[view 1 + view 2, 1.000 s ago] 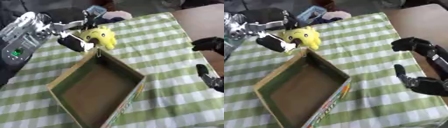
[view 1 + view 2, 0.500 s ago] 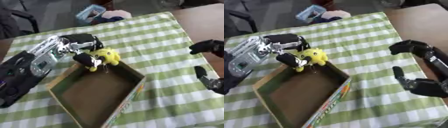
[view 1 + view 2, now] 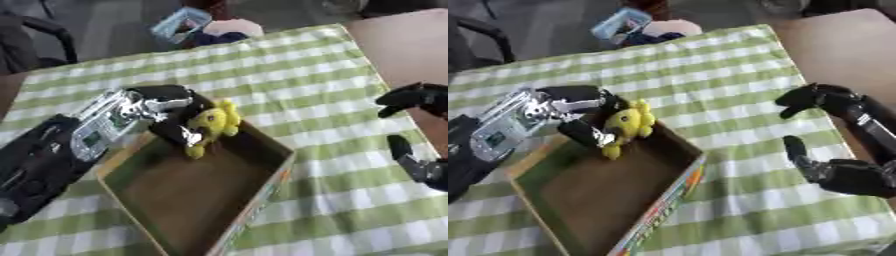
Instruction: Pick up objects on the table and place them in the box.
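So here's where we're at: our left hand (image 3: 171, 112) has its fingers curled round the yellow plush toy (image 3: 213, 125), and the toy hangs right over the far corner of the cardboard box (image 3: 262, 200), partly dipping below the rim. We can't tell whether it touches the box wall or not. The box sits open on the green-and-white checked table (image 3: 297, 75), toward the near left part of it, turned so one corner points at the far edge. Inside it's just brown cardboard, with a colourful printed strip along the right outer side.

Our right hand (image 3: 842, 167) is off by the right edge of the table, well apart from the box. Its fingers look spread and relaxed, with nothing in them, one part reaching up near the bare brown surface (image 3: 842, 40) beyond the cloth.

Past the far edge of the table there's a light blue thing (image 3: 619, 22) and something pale and dark beside it; we can't make out what those are. A dark chair (image 3: 44, 35) shows at the far left corner.
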Robot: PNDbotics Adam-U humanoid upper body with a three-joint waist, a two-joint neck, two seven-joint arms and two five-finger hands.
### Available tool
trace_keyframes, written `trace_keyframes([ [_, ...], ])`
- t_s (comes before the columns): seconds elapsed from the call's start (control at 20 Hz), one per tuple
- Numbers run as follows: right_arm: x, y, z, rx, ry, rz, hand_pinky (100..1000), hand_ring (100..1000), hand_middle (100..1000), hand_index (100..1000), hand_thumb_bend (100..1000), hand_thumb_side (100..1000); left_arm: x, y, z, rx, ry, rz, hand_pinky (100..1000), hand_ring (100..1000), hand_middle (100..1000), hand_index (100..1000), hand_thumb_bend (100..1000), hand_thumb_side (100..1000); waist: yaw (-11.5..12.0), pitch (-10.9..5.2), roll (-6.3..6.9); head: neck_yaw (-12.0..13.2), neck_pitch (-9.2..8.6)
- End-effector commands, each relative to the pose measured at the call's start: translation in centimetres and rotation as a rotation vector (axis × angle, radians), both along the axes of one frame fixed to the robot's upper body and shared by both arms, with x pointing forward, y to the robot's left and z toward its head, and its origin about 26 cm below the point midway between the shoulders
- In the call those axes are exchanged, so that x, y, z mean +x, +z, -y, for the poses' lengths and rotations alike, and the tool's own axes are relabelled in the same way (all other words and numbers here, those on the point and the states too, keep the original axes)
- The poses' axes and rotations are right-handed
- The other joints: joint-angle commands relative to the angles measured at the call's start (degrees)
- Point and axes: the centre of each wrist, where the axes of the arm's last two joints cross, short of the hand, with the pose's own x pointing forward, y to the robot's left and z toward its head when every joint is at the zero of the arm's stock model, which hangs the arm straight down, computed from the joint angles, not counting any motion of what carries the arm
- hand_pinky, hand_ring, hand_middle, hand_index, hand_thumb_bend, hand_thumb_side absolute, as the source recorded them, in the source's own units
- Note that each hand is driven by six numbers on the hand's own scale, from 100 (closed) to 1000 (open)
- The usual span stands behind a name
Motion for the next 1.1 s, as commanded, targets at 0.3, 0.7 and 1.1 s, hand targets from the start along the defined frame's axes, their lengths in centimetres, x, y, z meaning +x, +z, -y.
trace_keyframes([
  [0.3,-0.1,1.0,0.2,0.005,0.001,0.029,827,712,751,828,100,100,-1.7,1.9,-0.9,0.122,-0.056,0.082,863,825,818,925,587,608,0.4,-0.54,-0.84,-0.4,-0.61],
  [0.7,-0.1,1.0,0.3,0.014,-0.009,0.032,827,718,754,829,100,100,-5.1,5.1,-1.5,0.236,-0.015,0.351,937,902,867,950,744,707,1.0,-0.54,-1.11,-0.8,-0.93],
  [1.1,-0.1,1.0,0.4,0.022,-0.018,0.036,826,719,754,830,100,100,-7.6,6.6,-3.0,0.149,0.057,0.409,896,856,826,935,644,703,1.6,-0.55,-1.59,-1.0,-1.15],
])
